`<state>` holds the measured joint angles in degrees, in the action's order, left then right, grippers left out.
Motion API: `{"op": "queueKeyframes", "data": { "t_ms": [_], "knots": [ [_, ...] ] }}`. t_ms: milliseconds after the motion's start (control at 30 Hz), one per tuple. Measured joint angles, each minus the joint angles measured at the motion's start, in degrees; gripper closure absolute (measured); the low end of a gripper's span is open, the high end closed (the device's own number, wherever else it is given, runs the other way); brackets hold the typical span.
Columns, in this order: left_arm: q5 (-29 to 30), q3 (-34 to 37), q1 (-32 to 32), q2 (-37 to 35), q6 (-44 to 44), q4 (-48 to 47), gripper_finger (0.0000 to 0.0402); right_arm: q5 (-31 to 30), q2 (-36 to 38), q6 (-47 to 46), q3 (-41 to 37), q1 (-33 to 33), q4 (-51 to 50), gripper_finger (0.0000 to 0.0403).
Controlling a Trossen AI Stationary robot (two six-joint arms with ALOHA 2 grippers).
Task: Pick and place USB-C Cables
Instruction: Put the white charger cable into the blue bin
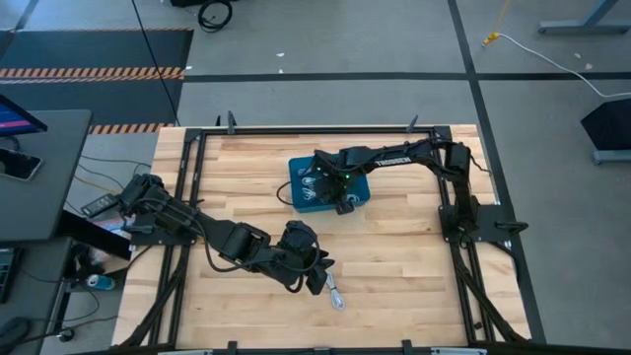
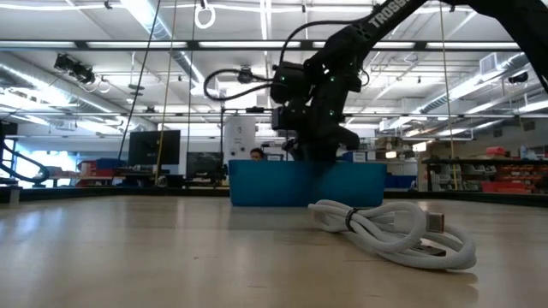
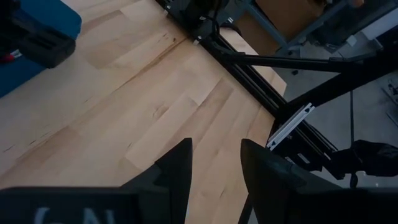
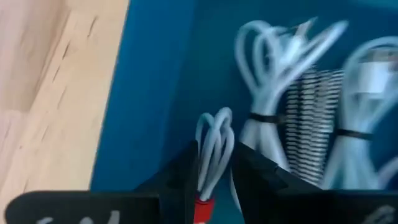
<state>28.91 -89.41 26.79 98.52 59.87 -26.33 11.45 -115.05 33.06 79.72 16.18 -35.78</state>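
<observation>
The right gripper (image 4: pixel 211 180) hangs inside the blue bin (image 1: pixel 296 173), a red-banded cable (image 4: pixel 213 149) between its fingers with loops pointing away; whether they grip it I cannot tell. Other cables (image 4: pixel 298 106) lie just beyond in the bin. One cable (image 1: pixel 336 293) lies on the bench (image 1: pixel 394 256) just beside the left gripper (image 3: pixel 214 165), whose fingers stand apart, empty.

Grey concrete floor (image 1: pixel 325 39) w/ dark tape lines, hazard-striped mat (image 1: pixel 89 71) at one side. Wood-plank surface (image 1: pixel 394 256) in black frame. Beyond: ceiling strip lights (image 2: pixel 479 81), shelving (image 2: pixel 479 175), dark monitors (image 2: pixel 158 147).
</observation>
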Motion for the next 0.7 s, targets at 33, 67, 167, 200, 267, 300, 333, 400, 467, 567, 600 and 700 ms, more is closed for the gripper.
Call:
{"op": "queueKeyframes", "data": {
  "t_ms": [33,67,167,200,267,300,333,400,467,567,600,700],
  "knots": [
    [0.01,0.00,0.00,0.00,0.00,-0.01,0.0259,-0.11,0.51,0.08,0.00,0.00,0.31,0.0303],
    [0.02,0.00,0.00,0.00,0.00,-0.01,0.0259,-0.22,1.10,0.11,0.00,0.00,0.52,0.0302],
    [0.02,0.00,0.00,0.00,0.00,-0.03,0.0259,-0.31,2.98,0.03,-0.01,-0.01,0.52,0.0301],
    [0.01,0.00,0.00,0.00,0.00,-0.04,0.0259,-0.34,3.92,-0.11,-0.02,0.00,0.46,0.0301],
    [0.00,0.00,0.00,0.00,-0.07,-0.06,0.0259,-0.58,6.22,-0.55,-0.02,0.00,0.31,0.0301],
    [0.00,0.00,0.00,0.00,-0.24,-0.06,0.0259,-0.99,7.55,-1.14,-0.02,0.00,0.05,0.0301],
    [0.00,0.00,0.00,0.00,-0.36,-0.06,0.0259,-1.35,8.77,-1.74,-0.02,0.00,-0.38,0.0301],
    [-0.08,0.00,0.00,0.00,-0.48,-0.14,0.0259,-1.63,11.94,-2.17,-0.02,0.00,-1.97,0.0300],
    [-1.47,0.00,0.00,0.00,-0.48,-0.34,0.0259,-3.00,15.48,-2.44,-0.01,0.00,-3.72,0.0299],
    [-4.29,0.00,0.11,0.00,-0.37,-1.76,0.0259,-4.37,21.13,-5.69,0.00,0.01,-8.30,0.0300],
    [-4.61,0.00,0.26,0.00,-0.18,-2.46,0.0259,-4.32,23.07,-7.62,0.00,-0.01,-10.19,0.0300],
    [-4.79,0.00,0.47,0.00,-0.08,-3.62,0.0259,-3.77,29.19,-13.51,0.00,-1.10,-16.60,0.0299]
  ]
}}
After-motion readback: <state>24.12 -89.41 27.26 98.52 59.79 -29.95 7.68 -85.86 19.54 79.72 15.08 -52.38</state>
